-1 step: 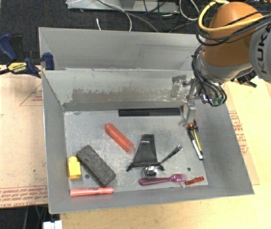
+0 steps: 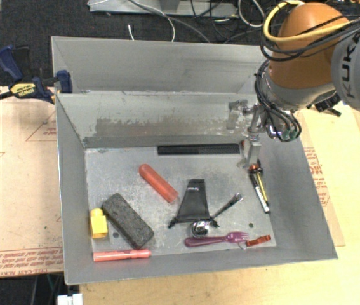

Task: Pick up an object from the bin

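Note:
My gripper hangs at the bin's right side, near the back wall. Just below it lies a slim pen with a black, white and yellow barrel and a reddish top end, running down along the right wall; its top end sits right under the gripper's tip. Whether they touch I cannot tell. A long black bar lies flat along the back of the floor, its right end close to the gripper's left.
Mid-floor lie an orange-red cylinder, a black wedge, a shiny metal spoon and a purple fork. A grey block, a yellow piece and a pink marker sit front left.

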Robot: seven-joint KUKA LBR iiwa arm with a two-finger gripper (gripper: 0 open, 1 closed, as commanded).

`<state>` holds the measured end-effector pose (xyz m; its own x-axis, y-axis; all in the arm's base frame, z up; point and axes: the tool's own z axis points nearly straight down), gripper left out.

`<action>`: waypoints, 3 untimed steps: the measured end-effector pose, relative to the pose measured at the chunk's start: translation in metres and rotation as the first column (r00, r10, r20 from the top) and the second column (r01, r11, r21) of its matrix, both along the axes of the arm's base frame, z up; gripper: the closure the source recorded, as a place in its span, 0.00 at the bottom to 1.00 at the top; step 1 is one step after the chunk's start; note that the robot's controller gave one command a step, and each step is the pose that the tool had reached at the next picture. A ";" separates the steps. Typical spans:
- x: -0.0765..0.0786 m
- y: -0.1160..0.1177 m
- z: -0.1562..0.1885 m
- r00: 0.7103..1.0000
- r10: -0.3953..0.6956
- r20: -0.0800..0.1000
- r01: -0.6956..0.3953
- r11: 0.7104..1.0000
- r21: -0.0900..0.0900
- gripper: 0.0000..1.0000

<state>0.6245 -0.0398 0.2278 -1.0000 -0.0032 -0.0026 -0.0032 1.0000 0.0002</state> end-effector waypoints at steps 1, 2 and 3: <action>-0.011 0.036 -0.060 0.922 0.387 -0.002 -0.387 0.922 0.003 0.00; 0.017 0.027 -0.065 0.892 0.452 0.008 -0.452 0.892 -0.006 0.00; -0.008 0.105 -0.125 0.788 0.616 0.001 -0.616 0.788 0.005 0.00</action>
<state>0.6169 0.0647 0.1025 -0.7860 -0.6183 -0.0035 -0.6183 0.7859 0.0055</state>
